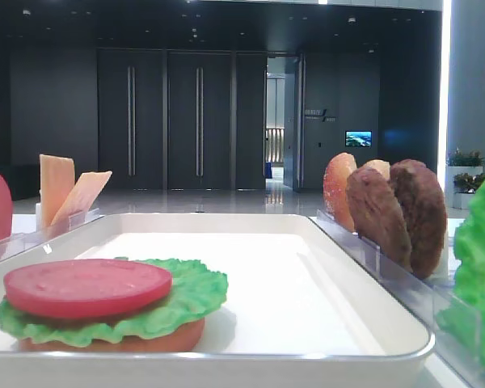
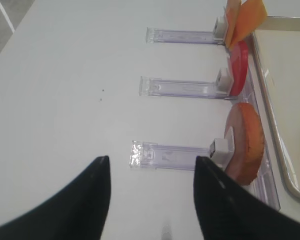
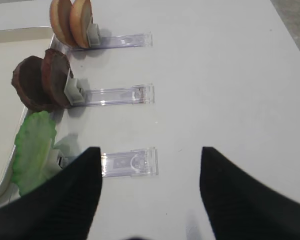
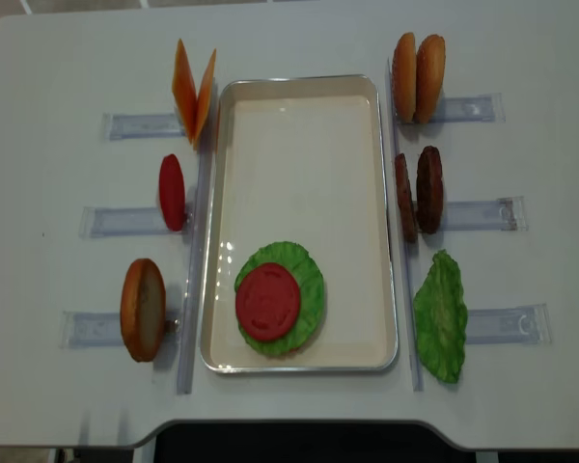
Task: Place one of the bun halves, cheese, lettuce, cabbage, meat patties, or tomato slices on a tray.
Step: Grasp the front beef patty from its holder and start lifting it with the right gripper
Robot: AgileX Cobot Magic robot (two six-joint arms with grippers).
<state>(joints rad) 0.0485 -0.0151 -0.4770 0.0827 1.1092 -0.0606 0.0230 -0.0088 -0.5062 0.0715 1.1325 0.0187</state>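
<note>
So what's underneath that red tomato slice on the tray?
A green lettuce leaf lies under the tomato slice, and an orange-brown bun base shows below it in the low view. Anything between them is covered.

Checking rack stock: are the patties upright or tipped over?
Upright. Both patties stand on edge, side by side in their rack, right of the tray.

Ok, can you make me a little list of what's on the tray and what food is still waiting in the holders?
tray: white, in the middle of the table
on the tray: a stack near its front end, orange-brown bun base at the bottom, lettuce on it, tomato slice on top
left holders: cheese slices, one tomato slice, one bun half
right holders: two bun halves, two meat patties, one lettuce leaf
left gripper: open, holding nothing
right gripper: open, holding nothing
</note>
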